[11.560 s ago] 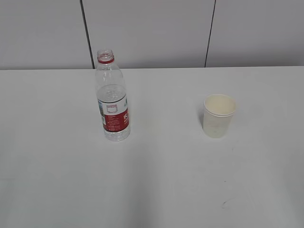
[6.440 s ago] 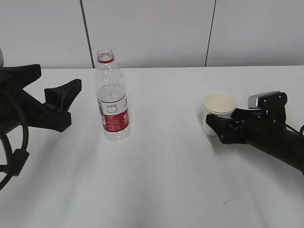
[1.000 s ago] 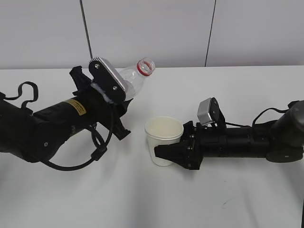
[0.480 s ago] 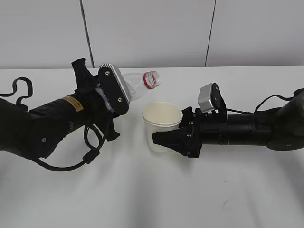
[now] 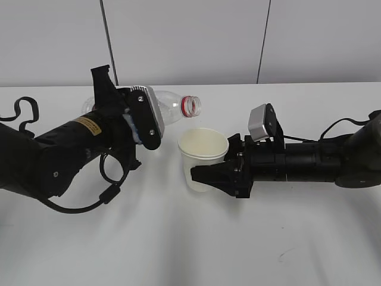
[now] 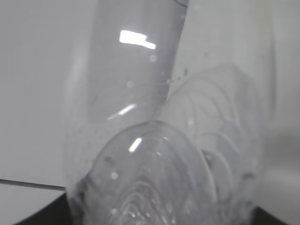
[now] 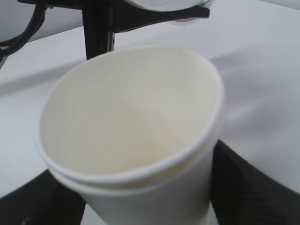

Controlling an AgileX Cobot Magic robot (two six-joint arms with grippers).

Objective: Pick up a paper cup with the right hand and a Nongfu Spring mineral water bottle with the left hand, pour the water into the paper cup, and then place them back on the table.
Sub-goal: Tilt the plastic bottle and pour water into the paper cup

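Holding the bottle [image 5: 169, 110] almost level, the left gripper [image 5: 140, 119] keeps its mouth just above the cup [image 5: 203, 161], which the right gripper [image 5: 217, 177] clasps above the table [image 5: 238, 250].

The clear Nongfu Spring mineral water bottle [image 5: 169, 111] lay nearly horizontal in the air, its red-ringed open mouth pointing right, just above the paper cup's [image 5: 203, 158] rim. The cream cup stood upright, raised slightly off the white table [image 5: 238, 250].
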